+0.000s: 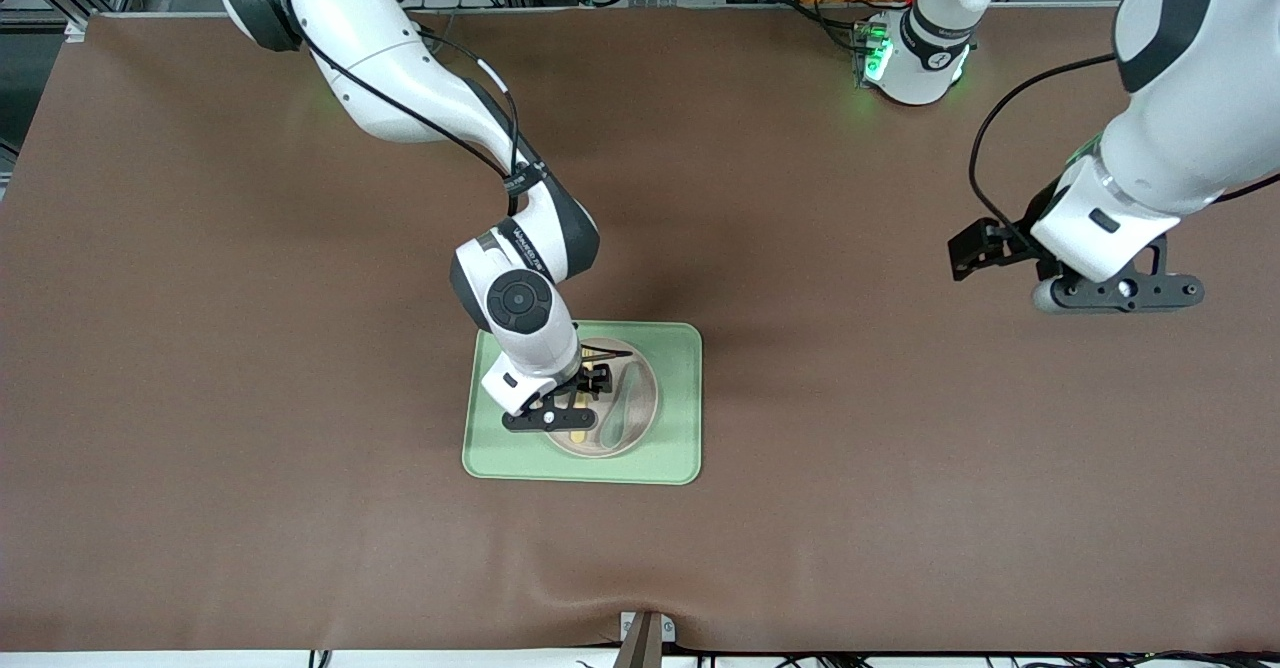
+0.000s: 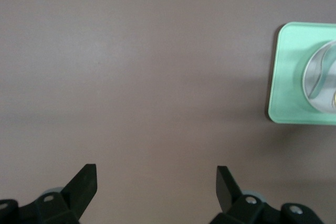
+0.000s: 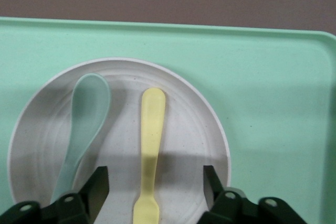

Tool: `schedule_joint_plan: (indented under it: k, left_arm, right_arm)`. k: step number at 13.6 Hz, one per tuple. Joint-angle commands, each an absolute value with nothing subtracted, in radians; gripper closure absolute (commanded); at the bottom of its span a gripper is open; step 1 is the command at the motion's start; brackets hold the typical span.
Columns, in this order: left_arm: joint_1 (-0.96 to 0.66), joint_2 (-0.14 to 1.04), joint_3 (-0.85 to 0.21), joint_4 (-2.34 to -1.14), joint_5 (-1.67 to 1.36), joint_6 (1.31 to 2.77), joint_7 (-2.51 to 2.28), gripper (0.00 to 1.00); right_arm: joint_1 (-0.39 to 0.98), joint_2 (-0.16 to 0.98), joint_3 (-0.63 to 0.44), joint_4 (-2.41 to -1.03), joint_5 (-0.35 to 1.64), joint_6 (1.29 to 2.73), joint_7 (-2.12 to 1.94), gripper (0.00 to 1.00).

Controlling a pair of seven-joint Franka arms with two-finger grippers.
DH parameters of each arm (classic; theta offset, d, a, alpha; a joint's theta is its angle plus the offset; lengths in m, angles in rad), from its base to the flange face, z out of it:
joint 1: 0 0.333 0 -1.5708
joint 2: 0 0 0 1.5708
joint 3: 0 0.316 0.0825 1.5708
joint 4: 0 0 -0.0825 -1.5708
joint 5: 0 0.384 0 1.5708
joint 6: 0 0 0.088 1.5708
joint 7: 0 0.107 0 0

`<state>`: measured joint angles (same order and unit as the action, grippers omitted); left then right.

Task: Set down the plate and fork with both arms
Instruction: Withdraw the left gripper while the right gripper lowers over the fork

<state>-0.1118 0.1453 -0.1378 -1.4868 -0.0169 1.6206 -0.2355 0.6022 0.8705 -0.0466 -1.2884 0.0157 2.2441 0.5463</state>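
The off-white plate (image 1: 648, 395) sits on the light green tray (image 1: 680, 453), with the pale yellow fork (image 3: 152, 129) lying in it beside a mint-green spoon (image 3: 86, 114). My right gripper (image 3: 156, 179) is low over the plate and open. Its fingers stand on either side of the fork's wider end, with a gap on each side. In the front view the right gripper (image 1: 585, 395) covers most of the fork (image 1: 581, 437). My left gripper (image 1: 1115, 293) is moving, open, over bare table at the left arm's end. In its wrist view the left gripper (image 2: 156, 174) holds nothing.
The tray (image 3: 273, 103) lies near the table's middle, and brown mat surrounds it. The spoon (image 1: 620, 413) rests in the plate toward the left arm's end. The left wrist view catches one end of the tray (image 2: 289, 77) with the plate (image 2: 306, 74).
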Motion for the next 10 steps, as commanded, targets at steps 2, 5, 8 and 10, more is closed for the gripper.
schedule_joint_plan:
  k: [2,5,8,10]
  left_arm:
    - [-0.107,0.112,-0.158,-1.464,0.043,1.527,-0.215,0.00]
    - [-0.106,0.094,-0.147,-1.431,0.048,1.467,-0.140,0.00]
    - [-0.089,0.078,-0.146,-1.408,0.048,1.416,-0.092,0.00]
    - [-0.077,0.037,-0.147,-1.417,0.046,1.393,-0.091,0.00]
  right_arm:
    - [0.621,0.903,-0.052,-1.258,0.002,2.252,0.600,0.22]
    - [0.627,0.922,-0.054,-1.261,-0.002,2.273,0.601,0.23]
    - [0.640,0.922,-0.054,-1.276,-0.017,2.313,0.658,0.25]
    - [0.638,0.923,-0.054,-1.278,-0.026,2.315,0.658,0.36]
